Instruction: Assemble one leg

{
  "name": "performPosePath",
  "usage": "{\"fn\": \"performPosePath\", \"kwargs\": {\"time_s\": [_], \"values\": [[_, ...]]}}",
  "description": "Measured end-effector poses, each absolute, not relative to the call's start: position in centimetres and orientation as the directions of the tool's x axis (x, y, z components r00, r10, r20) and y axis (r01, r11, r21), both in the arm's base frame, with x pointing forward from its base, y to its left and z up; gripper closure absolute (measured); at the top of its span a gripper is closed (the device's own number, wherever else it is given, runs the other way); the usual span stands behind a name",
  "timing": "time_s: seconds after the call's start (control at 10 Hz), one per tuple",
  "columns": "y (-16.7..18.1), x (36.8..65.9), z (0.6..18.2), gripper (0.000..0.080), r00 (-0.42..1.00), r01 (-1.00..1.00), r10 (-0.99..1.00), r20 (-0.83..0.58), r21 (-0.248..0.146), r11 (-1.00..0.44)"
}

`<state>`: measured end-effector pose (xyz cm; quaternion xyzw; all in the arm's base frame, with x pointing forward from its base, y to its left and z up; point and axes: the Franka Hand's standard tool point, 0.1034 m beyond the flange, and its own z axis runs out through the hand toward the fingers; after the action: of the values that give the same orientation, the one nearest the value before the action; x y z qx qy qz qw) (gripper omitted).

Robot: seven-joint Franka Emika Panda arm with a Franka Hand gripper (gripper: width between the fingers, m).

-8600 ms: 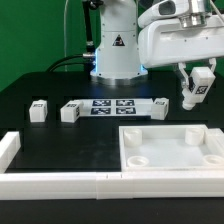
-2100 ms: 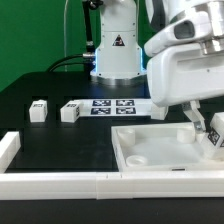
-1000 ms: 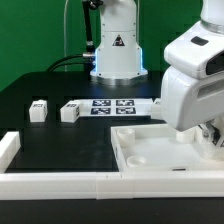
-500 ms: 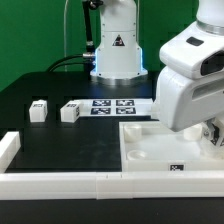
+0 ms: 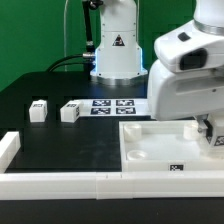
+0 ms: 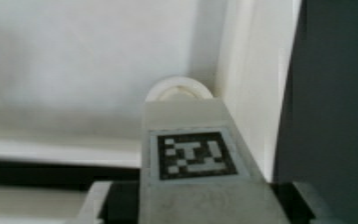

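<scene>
You have four legs: the first leg (image 5: 37,110) and second leg (image 5: 70,112) on the desk (image 5: 60,145) at the exterior view's left, the third leg (image 6: 195,140) in the wrist view, the fourth leg hidden behind the arm. One white panel (image 5: 165,150), one marker board (image 5: 112,106).

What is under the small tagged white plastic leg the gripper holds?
The large flat white square panel shows beneath the leg in the gripper. The leg hides the spot directly under its tip.

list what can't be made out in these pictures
Exterior view: the arm housing hides the panel toward the exterior view's right; the frame edge cuts off the gripper.
Wrist view: the leg covers whatever lies behind it; all blurred.
Exterior view: tags on the two loose legs in view are too small to read.
</scene>
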<state>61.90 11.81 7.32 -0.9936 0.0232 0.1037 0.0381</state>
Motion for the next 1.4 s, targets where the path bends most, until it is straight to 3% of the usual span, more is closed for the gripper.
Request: {"fn": "performPosePath", "kwargs": {"time_s": [0.4,0.5,0.6,0.7,1.0,1.2,1.3,1.4], "values": [[10.7,60.2,7.4,0.0498,0.88,-0.425,-0.432,-0.198,0.079,-0.902],[10.1,59.8,7.4,0.0492,0.797,-0.557,-0.575,-0.184,0.143,-0.818],[10.1,59.6,7.4,0.0492,0.755,-0.61,-0.632,-0.174,0.165,-0.775],[10.3,59.7,7.5,0.0491,0.679,-0.696,-0.72,-0.144,0.186,-0.694],[12.0,59.8,7.3,0.0503,0.452,-0.867,-0.886,-0.099,0.186,-0.463],[12.1,59.8,7.2,0.0502,0.454,-0.866,-0.885,-0.104,0.185,-0.465],[12.2,59.7,7.2,0.0289,0.451,-0.867,-0.886,-0.108,0.184,-0.463],[12.2,59.7,7.2,0.0195,0.452,-0.866,-0.885,-0.109,0.184,-0.465]]}}
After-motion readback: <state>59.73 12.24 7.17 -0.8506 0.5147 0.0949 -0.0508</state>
